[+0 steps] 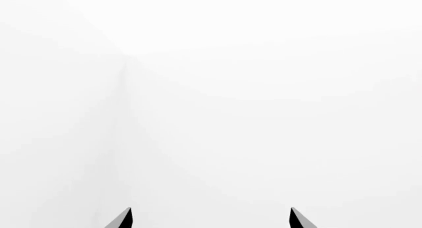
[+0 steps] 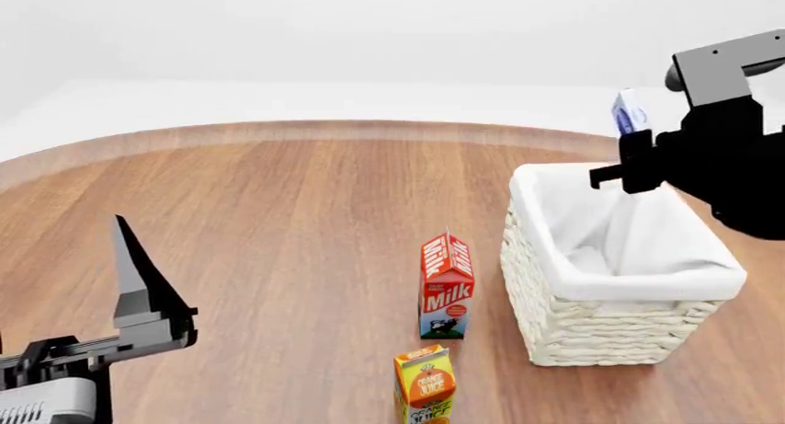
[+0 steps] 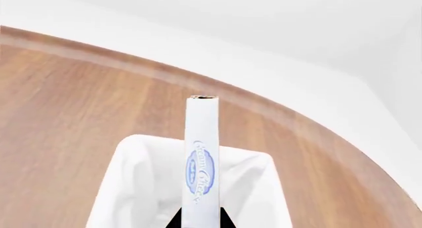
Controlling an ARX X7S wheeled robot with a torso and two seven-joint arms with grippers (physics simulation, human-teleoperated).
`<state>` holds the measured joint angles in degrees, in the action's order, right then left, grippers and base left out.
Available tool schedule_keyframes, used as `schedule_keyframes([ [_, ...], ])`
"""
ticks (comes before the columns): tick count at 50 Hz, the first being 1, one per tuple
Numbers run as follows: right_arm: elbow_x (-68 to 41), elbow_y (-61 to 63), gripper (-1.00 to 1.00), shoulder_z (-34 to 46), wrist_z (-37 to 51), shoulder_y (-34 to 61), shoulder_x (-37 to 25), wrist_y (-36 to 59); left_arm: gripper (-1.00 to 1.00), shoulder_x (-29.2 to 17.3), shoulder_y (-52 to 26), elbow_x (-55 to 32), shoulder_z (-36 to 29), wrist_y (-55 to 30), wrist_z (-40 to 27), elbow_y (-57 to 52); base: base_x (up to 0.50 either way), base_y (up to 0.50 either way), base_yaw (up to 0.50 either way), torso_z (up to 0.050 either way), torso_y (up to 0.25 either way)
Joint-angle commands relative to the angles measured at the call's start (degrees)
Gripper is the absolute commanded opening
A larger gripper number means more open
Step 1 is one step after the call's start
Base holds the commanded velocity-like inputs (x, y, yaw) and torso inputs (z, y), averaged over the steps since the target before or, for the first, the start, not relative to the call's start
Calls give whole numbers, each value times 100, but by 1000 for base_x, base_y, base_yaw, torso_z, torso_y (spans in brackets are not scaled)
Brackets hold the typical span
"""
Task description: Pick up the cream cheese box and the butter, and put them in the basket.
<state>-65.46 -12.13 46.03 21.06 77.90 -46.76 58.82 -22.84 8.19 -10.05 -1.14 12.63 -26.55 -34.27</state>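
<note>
My right gripper [image 2: 641, 166] is shut on the cream cheese box [image 2: 628, 112], a small white box with blue oval markings, and holds it above the far side of the white wicker basket [image 2: 613, 325]. In the right wrist view the box [image 3: 201, 159] stands between my fingertips, over the basket's cloth liner [image 3: 135, 188]. My left gripper [image 2: 129, 258] is open and empty at the lower left, raised above the table; its wrist view shows only its fingertips [image 1: 123, 219] against white background. The butter is not in view.
A red-and-white milk carton [image 2: 446, 286] stands left of the basket. An orange juice carton [image 2: 425, 383] stands in front of it near the lower edge. The round wooden table [image 2: 270, 212] ends at a curved far edge.
</note>
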Motion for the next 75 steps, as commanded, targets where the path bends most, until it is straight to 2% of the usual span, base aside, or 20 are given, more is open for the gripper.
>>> schedule_keyframes([
  [1, 358, -221, -100, -90, -245, -166, 65, -150, 100, 101, 25, 111, 108, -42, 104, -44, 0, 0, 0, 0, 0],
  [42, 173, -609, -100, -168, -435, -909, 150, -600, 100, 48, 12, 121, 62, -29, 60, -5, 0, 0, 0, 0, 0],
  [75, 301, -603, -100, 12, -574, -1020, 139, -603, 100, 19, 18, 136, 8, -21, 24, 11, 0, 0, 0, 0, 1],
])
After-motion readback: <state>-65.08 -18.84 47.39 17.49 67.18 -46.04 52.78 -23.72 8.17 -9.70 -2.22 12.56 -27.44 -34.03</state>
